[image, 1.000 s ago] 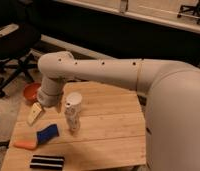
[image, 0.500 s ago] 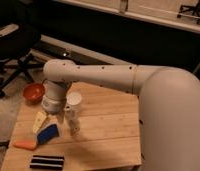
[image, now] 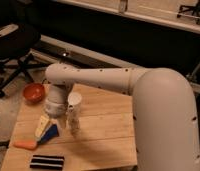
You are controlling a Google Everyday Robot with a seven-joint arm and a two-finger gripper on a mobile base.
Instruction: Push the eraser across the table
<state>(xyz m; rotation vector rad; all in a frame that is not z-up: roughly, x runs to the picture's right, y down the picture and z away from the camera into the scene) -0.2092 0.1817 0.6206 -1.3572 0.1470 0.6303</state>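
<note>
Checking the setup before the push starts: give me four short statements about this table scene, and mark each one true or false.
1. The small black rectangular eraser with white stripes lies near the front edge of the pale wooden plank table. True.
2. The gripper is touching the eraser. False: it hangs by the blue rectangular pad, apart from the eraser.
3. The tall white cup stands upright beside the gripper. True.
4. The orange carrot-like piece sits inside the round orange bowl. False: it lies on the table next to the blue pad.
</note>
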